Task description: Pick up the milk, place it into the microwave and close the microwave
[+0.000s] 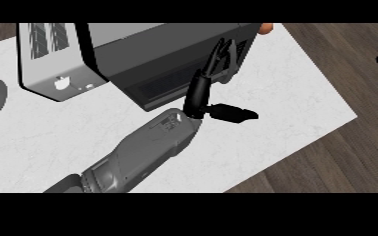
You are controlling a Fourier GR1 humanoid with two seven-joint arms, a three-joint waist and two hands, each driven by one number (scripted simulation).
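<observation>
Near the middle of the head view, the left hand (201, 97) stands upright at the end of its grey forearm (148, 150), which comes in from the lower left corner. Its fingers (220, 60) are straight and close together, pointing away from the robot, and they are at the handle on the dark front door of the microwave (170, 50). The thumb (235, 113) sticks out to the right, apart from the fingers, above the white counter (295, 100). The hand holds nothing.

Just beyond the fingers and to their left is the dark door of the microwave, turned at an angle on the counter. Far to the left of the hand is its light grey body (52, 55) with vents. The milk does not show anywhere, and I cannot tell if it is inside the microwave.

Beyond the fingertips and a little to the right, 1 small orange thing (266, 28) shows at the far corner of the microwave. To the right of the hand, past the counter edge, is a wooden floor (332, 50).
</observation>
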